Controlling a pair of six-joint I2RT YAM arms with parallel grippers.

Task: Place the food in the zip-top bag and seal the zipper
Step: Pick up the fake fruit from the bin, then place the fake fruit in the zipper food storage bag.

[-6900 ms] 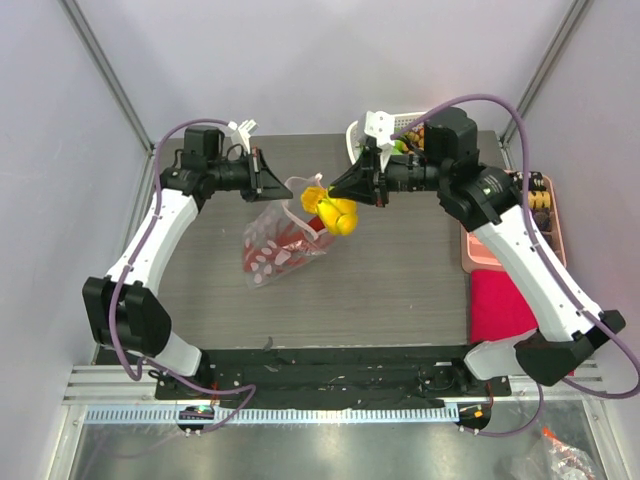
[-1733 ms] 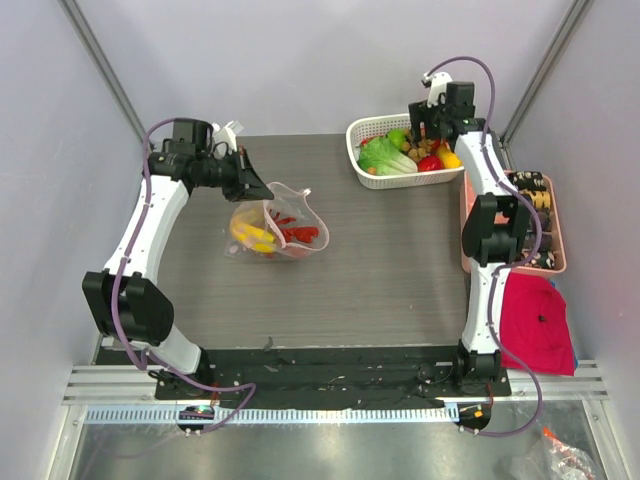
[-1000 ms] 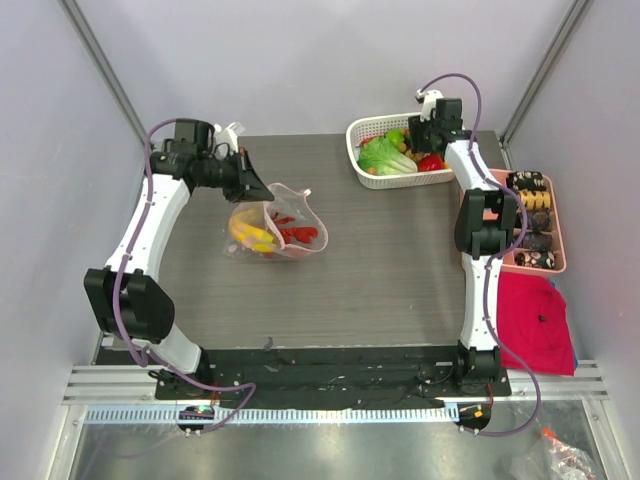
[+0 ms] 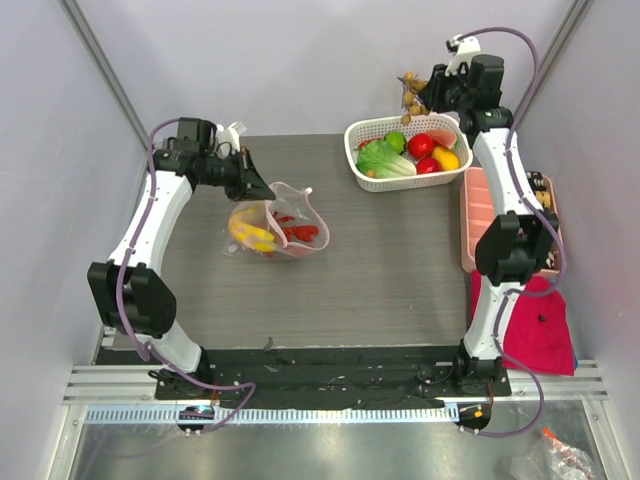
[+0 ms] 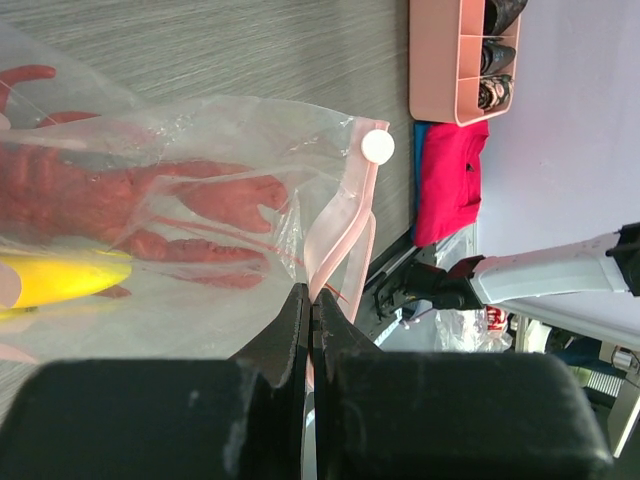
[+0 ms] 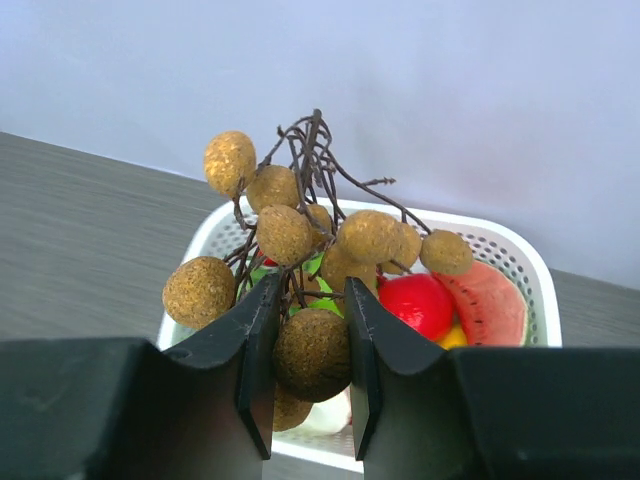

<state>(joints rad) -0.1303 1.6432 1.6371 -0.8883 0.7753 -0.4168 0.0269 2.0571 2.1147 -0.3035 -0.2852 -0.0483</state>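
The clear zip-top bag [image 4: 275, 228] lies on the table with yellow bananas [image 4: 250, 235] and red toy lobsters [image 4: 297, 234] inside. My left gripper [image 4: 262, 192] is shut on the bag's pinkish zipper strip [image 5: 335, 232] and holds the mouth up. My right gripper [image 4: 422, 95] is shut on a brown berry cluster [image 6: 310, 255], held in the air above the white basket [image 4: 360, 135]. The cluster also shows in the top view [image 4: 410, 92].
The white lattice basket holds a green leafy vegetable [image 4: 385, 158], red fruit [image 4: 423, 145], a yellow piece and a watermelon slice [image 6: 487, 300]. A pink compartment tray [image 4: 478, 215] and a red cloth [image 4: 540, 320] lie at the right.
My right gripper has risen out of the basket with the brown berry cluster in its jaws. Bananas that it held earlier now lie in the bag. My left gripper has held the bag mouth still.
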